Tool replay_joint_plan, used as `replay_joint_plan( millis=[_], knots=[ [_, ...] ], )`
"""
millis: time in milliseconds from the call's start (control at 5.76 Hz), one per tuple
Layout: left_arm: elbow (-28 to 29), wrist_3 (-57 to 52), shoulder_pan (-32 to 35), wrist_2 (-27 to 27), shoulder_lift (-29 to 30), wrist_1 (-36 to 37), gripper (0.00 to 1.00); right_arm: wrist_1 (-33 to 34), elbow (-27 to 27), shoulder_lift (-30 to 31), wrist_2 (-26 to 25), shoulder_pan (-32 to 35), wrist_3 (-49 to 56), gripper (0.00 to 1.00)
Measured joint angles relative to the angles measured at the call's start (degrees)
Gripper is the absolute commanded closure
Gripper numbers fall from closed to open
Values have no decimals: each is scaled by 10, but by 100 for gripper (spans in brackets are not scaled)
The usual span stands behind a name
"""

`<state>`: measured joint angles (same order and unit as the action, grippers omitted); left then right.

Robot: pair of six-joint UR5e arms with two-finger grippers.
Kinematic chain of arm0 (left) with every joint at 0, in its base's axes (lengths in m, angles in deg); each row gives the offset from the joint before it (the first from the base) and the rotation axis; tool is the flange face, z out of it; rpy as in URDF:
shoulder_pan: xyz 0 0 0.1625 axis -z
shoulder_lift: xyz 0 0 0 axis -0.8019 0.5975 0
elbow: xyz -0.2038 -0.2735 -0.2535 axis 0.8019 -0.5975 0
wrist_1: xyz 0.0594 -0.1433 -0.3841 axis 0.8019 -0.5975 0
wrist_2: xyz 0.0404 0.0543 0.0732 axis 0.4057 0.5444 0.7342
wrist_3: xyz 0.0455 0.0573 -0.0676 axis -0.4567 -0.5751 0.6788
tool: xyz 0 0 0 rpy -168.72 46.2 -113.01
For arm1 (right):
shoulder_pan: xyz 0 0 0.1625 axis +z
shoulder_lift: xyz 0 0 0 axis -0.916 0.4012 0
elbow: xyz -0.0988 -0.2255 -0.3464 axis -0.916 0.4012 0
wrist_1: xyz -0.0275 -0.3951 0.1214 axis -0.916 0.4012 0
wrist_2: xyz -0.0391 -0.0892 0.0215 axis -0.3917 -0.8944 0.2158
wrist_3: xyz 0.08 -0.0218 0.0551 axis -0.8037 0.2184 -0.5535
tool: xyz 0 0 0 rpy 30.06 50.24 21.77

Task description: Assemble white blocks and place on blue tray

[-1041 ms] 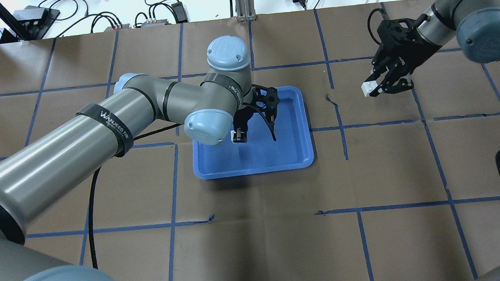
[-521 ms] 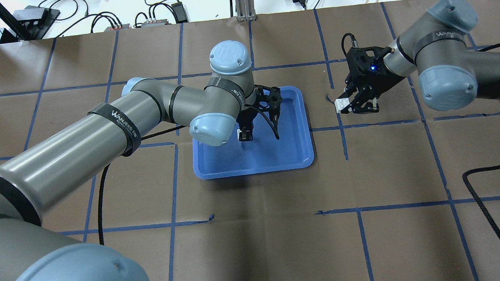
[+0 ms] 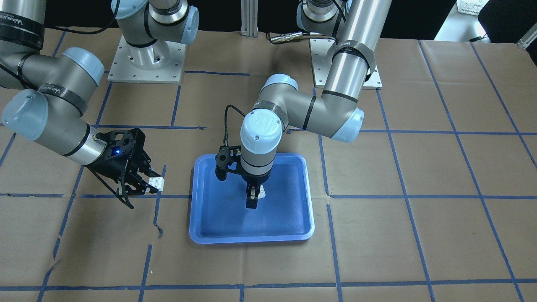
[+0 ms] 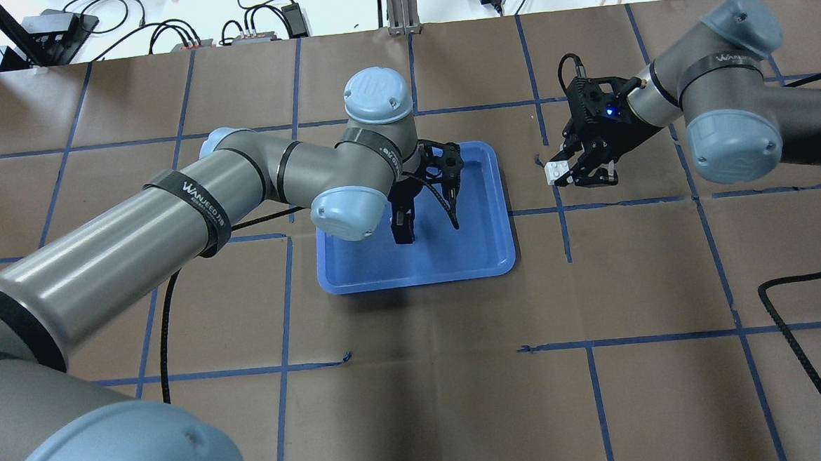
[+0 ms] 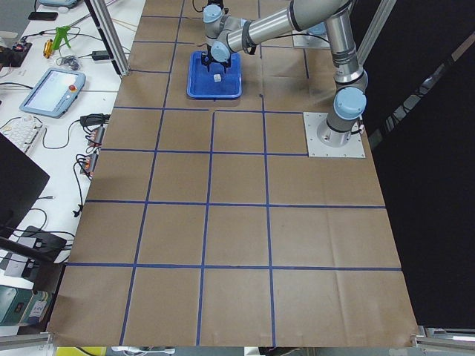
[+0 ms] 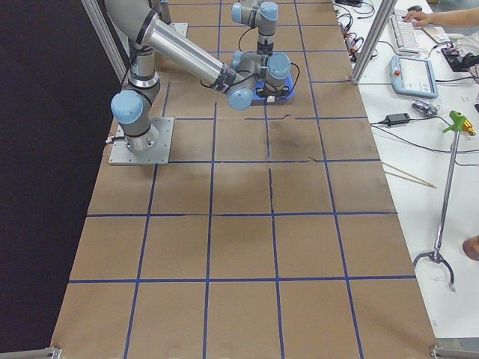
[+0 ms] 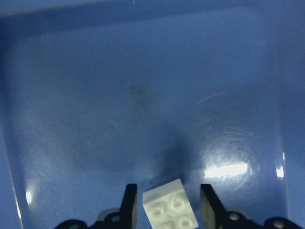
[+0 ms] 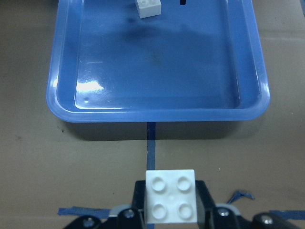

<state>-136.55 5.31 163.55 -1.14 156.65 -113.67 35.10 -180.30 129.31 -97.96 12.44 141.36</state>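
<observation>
1. Since a second ago, right arm [image 4: 729, 136] has edged a little closer and now sits near the tray. The left arm [image 4: 171, 222] has barely shifted and is parked over the tray.
2. blue tray [image 4: 482, 255] lies flat on the table between both arms, so either one can reach it.
3. My left gripper [image 7: 167, 191] hangs low over the tray floor. Jaws stand apart with a sliver of blue on each side of the block, so I read it as released, probably about to lift away from the tray.
4. My right gripper [image 4: 576, 177] is clenched on the second white block [image 8: 170, 194], off the tray and just beside its rim. Studs face up and it is held tilted, likely for pressing down onto its mate.
5. first white block [image 8: 148, 7] is on the tray, studs up, slightly twisted against my left fingers. The two blocks are well apart and not yet joined.
</observation>
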Motion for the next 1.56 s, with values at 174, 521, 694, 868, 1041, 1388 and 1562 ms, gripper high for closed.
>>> replay_joint_plan(
  millis=[174,521,694,868,1041,1388,1562],
  knots=[
    [3,2,-1,2,-19,-14,6,0,0,0,0,0,-1,75],
    [8,31,-19,7,-93,-102,7,2,0,1,-1,1,-23,75],
    [11,45,-33,7,-136,-169,7,7,1,0,-1,6,-45,75],
    [15,63,-52,8,-183,-240,6,20,1,-2,-2,22,-71,75],
    [16,97,-85,7,-229,-306,5,45,1,-6,-2,48,-113,75],
    [16,287,-126,13,-290,-374,1,79,0,-13,-2,101,-161,75],
    [16,385,-140,22,-306,-379,1,102,0,-23,-2,124,-181,75]
  ],
)
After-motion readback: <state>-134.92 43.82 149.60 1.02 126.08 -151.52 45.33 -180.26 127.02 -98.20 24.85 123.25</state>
